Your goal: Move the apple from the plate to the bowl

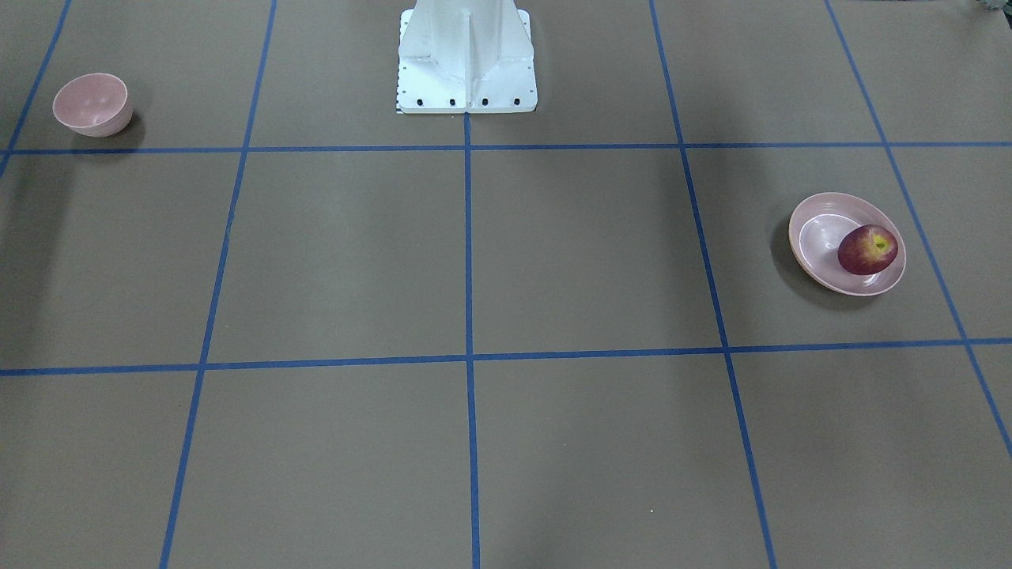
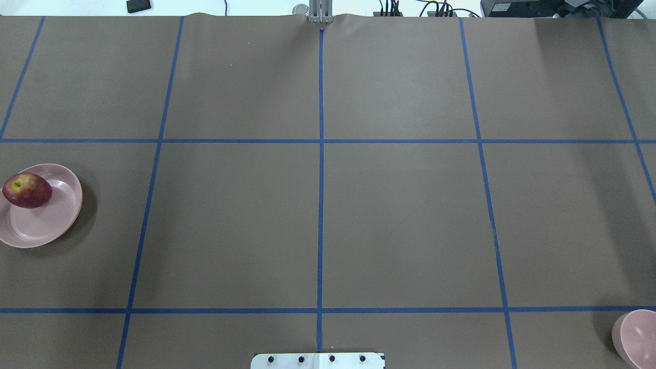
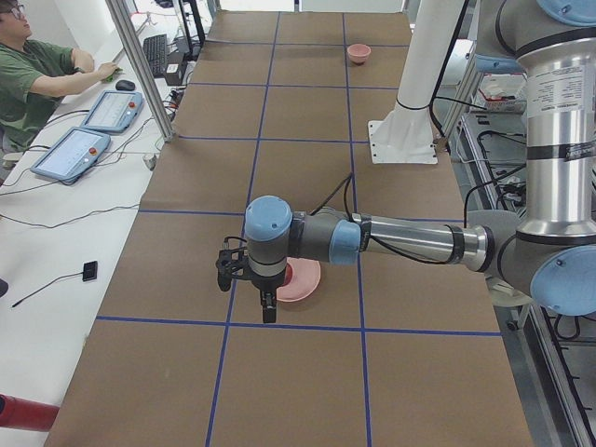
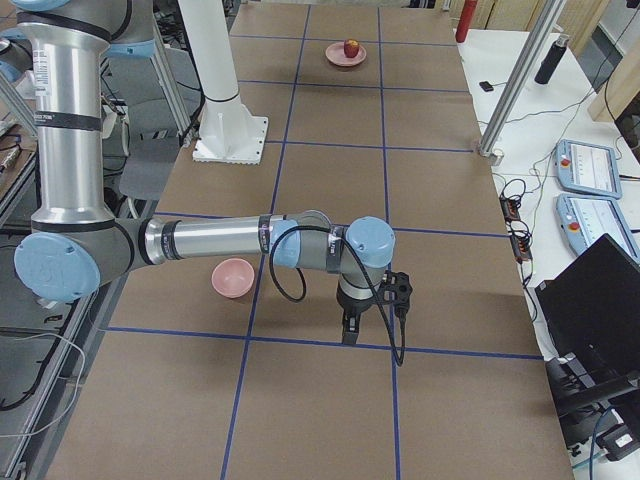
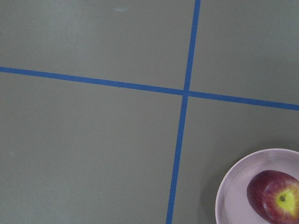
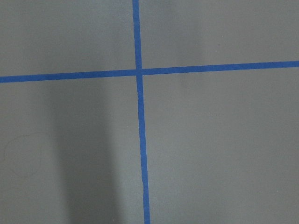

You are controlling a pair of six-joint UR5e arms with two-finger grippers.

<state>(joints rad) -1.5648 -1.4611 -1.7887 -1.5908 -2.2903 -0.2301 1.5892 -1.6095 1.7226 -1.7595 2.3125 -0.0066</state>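
Note:
The dark-red apple (image 1: 867, 250) lies on the outer side of the wide pale-pink plate (image 1: 814, 217) at the table's end on my left; both also show in the overhead view, apple (image 2: 26, 190) on plate (image 2: 46, 230), and in the left wrist view's lower right corner, apple (image 5: 275, 201) on plate (image 5: 229, 196). The small deep pink bowl (image 1: 92, 103) stands empty at the opposite end, near my base; it also shows in the overhead view (image 2: 638, 338). My left gripper (image 3: 268, 312) hangs beside the plate; I cannot tell its state. My right gripper (image 4: 348, 328) hangs near the bowl (image 4: 233, 277); I cannot tell its state.
The white robot pedestal (image 1: 466, 59) stands at the middle of the table's near edge. Blue tape lines (image 2: 320, 205) divide the brown table. An operator (image 3: 37, 74) sits at a side bench with control pendants (image 3: 74, 154).

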